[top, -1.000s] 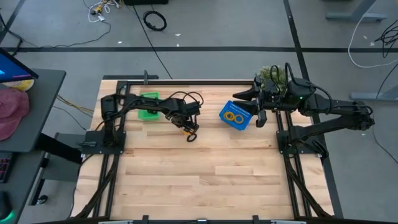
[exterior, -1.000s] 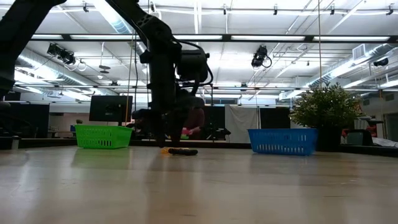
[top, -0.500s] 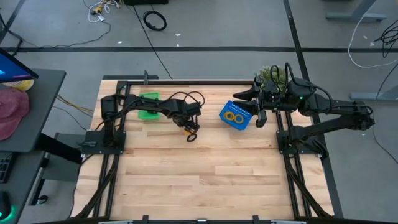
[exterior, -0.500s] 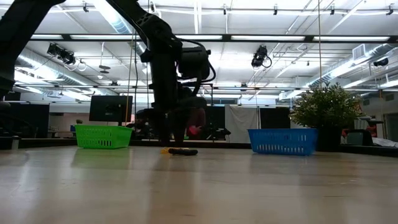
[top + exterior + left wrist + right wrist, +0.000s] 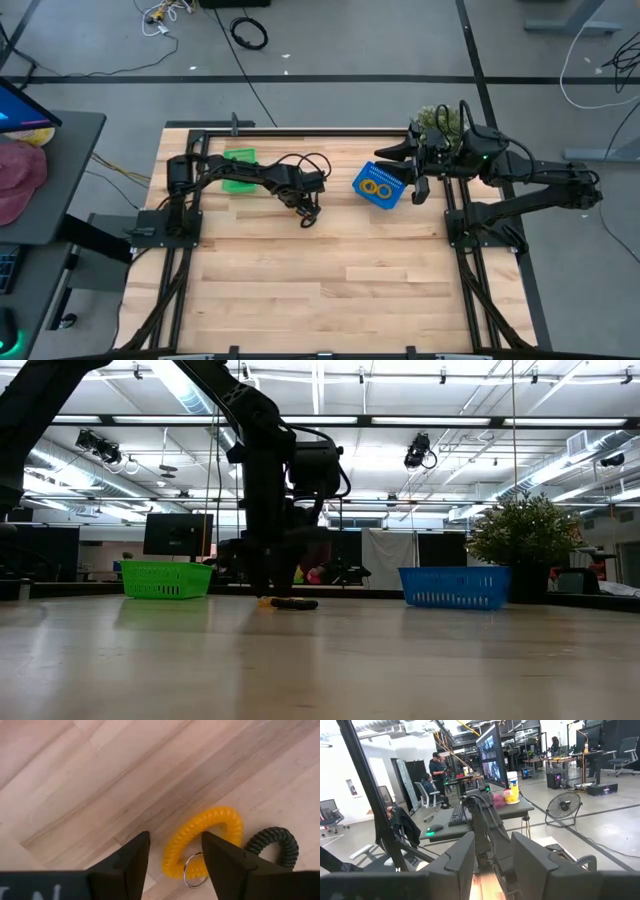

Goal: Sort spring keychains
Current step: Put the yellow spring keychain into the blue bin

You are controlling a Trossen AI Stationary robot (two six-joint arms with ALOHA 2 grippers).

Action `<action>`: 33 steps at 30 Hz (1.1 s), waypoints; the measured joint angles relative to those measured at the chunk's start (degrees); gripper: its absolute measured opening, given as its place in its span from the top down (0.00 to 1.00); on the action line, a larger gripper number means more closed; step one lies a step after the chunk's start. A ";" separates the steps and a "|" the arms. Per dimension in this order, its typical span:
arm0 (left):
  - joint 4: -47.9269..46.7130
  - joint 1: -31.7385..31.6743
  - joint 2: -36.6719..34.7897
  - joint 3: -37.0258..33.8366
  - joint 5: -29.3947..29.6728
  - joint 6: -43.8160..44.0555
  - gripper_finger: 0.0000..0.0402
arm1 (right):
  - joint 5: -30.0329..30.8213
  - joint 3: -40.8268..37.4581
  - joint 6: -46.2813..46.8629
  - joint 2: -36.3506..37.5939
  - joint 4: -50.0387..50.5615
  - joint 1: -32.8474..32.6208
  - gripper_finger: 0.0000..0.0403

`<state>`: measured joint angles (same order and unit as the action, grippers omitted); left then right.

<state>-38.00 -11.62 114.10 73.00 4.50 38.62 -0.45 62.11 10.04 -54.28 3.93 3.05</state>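
Left hand (image 5: 172,862) hangs low over the worktop (image 5: 330,270), near its far-centre region. Its fingers (image 5: 130,860) stand apart, empty, straddling one end of the orange spring keychain (image 5: 202,842).

Orange spring keychain lies flat on the wood, an elongated oval loop. In the left wrist view its long axis runs diagonally; a small metal split ring (image 5: 192,870) sits at one end, between the fingers. The black spring keychain (image 5: 272,842) lies flat just beside the orange one, at the end away from the split ring; whether the two touch cannot be told. In the high view the pair shows as a small dark shape (image 5: 308,215) at the left hand's tip, left of the blue basket (image 5: 380,186).

Two more orange spring keychains (image 5: 376,187) lie side by side inside the blue basket. The green basket (image 5: 238,170) stands at the far left, partly under the left arm.

Right hand (image 5: 412,170) waits above the blue basket's right edge, fingers parted, nothing between them.
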 joint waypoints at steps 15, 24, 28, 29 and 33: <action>0.13 0.23 -0.31 -0.16 0.03 -0.32 0.85 | 0.00 0.00 -0.02 0.00 -0.09 0.01 0.67; -1.41 0.28 -5.50 -0.41 3.58 -0.36 0.88 | 0.00 0.00 -0.02 0.00 -0.10 0.00 0.67; -2.87 0.28 -9.83 -0.40 6.29 -0.32 0.88 | 0.00 0.00 -0.02 0.00 -0.09 0.02 0.67; -3.07 0.30 -11.22 -0.40 7.18 -0.32 0.88 | 0.00 0.00 -0.02 0.00 -0.11 0.00 0.67; -3.05 0.51 -17.15 -0.36 10.44 -0.03 0.88 | 0.01 0.00 -0.02 0.00 -0.12 0.02 0.67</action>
<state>-41.05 -11.11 96.96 72.64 14.94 38.60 -0.44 62.11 10.02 -54.28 3.81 3.07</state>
